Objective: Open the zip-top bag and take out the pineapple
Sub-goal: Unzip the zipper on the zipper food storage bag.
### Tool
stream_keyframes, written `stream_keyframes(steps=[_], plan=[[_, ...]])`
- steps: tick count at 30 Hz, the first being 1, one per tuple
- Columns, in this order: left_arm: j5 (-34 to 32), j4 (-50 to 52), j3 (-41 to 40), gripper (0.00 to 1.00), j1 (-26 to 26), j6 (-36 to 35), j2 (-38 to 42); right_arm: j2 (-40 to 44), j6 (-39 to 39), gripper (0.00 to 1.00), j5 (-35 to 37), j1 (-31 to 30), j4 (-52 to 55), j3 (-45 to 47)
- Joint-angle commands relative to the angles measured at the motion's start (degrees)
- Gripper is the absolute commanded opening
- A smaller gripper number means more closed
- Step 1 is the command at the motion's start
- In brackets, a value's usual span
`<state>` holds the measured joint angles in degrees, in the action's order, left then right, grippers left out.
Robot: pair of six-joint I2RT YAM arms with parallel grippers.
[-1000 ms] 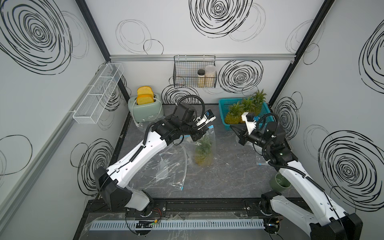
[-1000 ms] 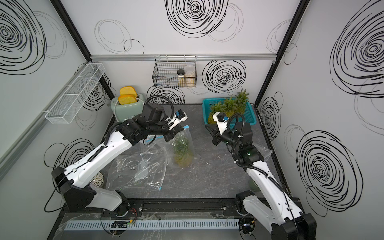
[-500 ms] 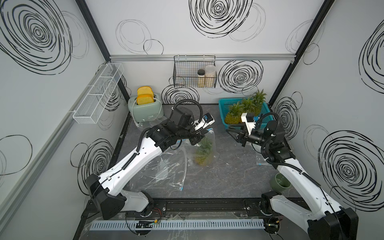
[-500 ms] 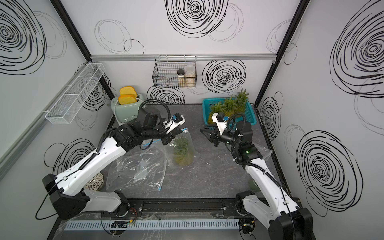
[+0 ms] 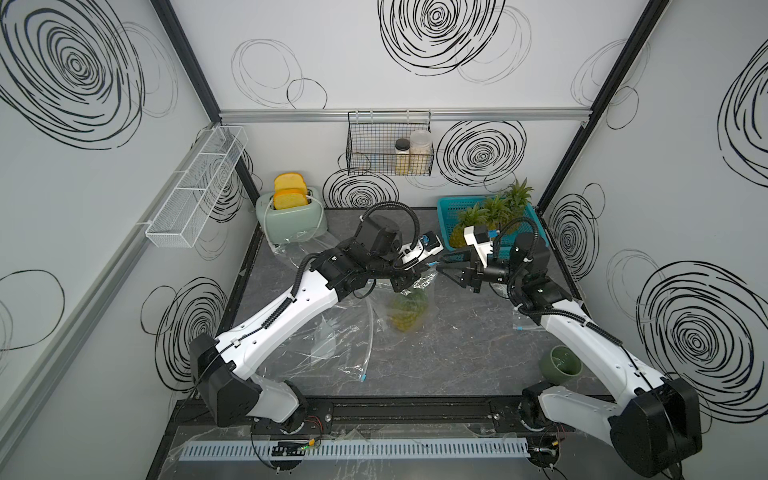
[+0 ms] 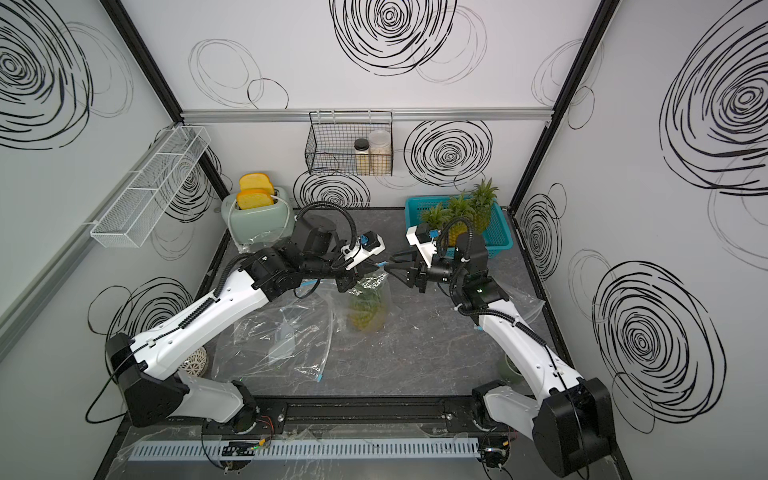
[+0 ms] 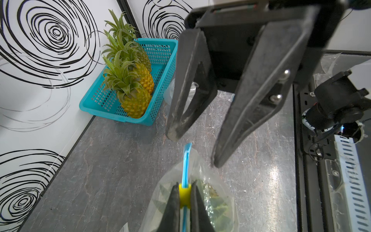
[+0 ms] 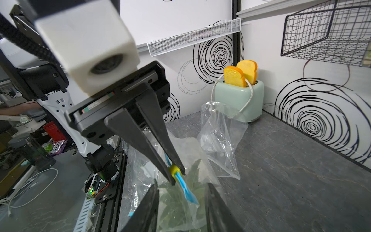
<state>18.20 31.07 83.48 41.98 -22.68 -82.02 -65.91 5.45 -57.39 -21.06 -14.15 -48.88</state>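
Now, starting at the left, the toaster (image 5: pixel 291 216) sits in the back left corner and loose empty bags (image 5: pixel 332 336) lie crumpled under the left arm, their plastic reaching forward nearly to the front rail, much as they did a second ago. The left arm's shoulder has hardly moved since then, and the left gripper (image 5: pixel 405 282) has shifted a little at the same height. It stays clenched on the yellow slider (image 7: pixel 184 192) at the top of the zip-top bag (image 5: pixel 419 299). The bag hangs upright from that grip near the middle of the table (image 5: pixel 457 345), with the pineapple (image 5: pixel 405 316) still inside it, low in the bag, at or just above the tabletop. The blue zip track (image 7: pixel 186 158) runs out from the slider, and its free end pokes toward the right gripper (image 7: pixel 195 150). A second ago that gripper was shut and drawn back near the teal basket (image 5: pixel 446 208); it has since spread its jaws and come across to the bag's mouth. One finger now stands on each side of the track's end and grips nothing; whether either touches the plastic I cannot tell. Bare table lies in front of the bag and between it and the right arm. The basket of spare pineapples (image 5: pixel 494 212) fills the back right corner just behind the right wrist. A green cup (image 5: pixel 559 365) stands beside the right forearm near the front right edge.
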Motion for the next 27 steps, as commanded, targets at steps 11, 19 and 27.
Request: stream_keyframes(steps=[11, 19, 27], plan=[[2.1, -4.1, -0.1, 0.0, 0.4, 0.6, 0.3, -3.6, 0.7, 0.11, -1.5, -1.6, -4.0, -2.3], [1.1, -3.9, -0.8, 0.0, 0.2, 1.0, 0.3, -1.7, 5.9, 0.0, 5.8, -1.9, -7.1, -1.5], [-1.8, 0.4, -0.9, 0.0, -1.9, 0.8, 1.7, 7.2, 10.1, 0.0, 26.3, -1.8, -5.0, 2.7]])
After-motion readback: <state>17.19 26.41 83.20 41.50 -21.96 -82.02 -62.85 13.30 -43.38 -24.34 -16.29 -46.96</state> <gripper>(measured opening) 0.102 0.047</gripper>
